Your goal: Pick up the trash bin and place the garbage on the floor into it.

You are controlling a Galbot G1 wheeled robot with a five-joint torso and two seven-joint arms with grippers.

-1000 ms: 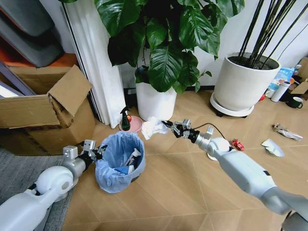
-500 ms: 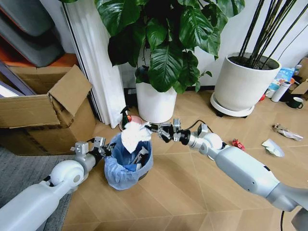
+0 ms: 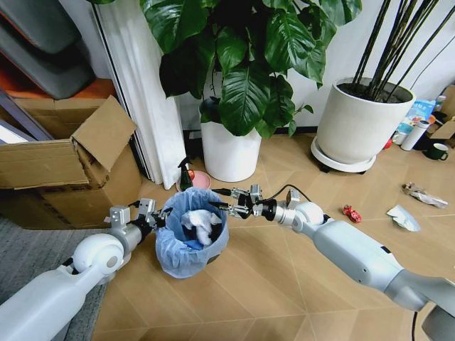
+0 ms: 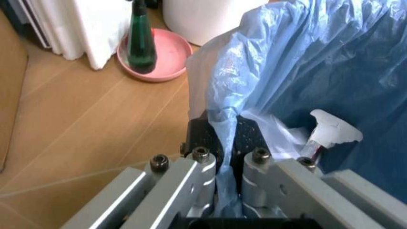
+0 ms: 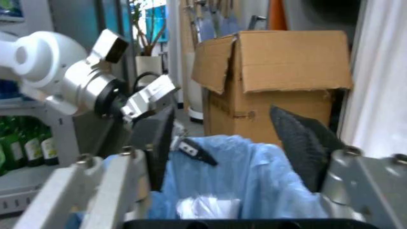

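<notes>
Half a second ago the right gripper (image 3: 226, 200) held the crumpled white paper above the bin; now that crumpled white paper (image 3: 200, 224) lies inside, and the gripper's fingers stand wide apart and empty over the bin's far right rim. The small round dark trash bin lined with crinkly light-blue plastic (image 3: 186, 246) stays on the wooden floor near the left, its bag bunched over the rim, with other litter under the paper. The left gripper (image 3: 151, 217) still pinches the bag's left rim tightly. Three litter pieces lie on the floor at right: one red crushed wrapper (image 3: 350, 212), one blue-white packet (image 3: 403, 217), one silvery wrapper (image 3: 424, 194).
</notes>
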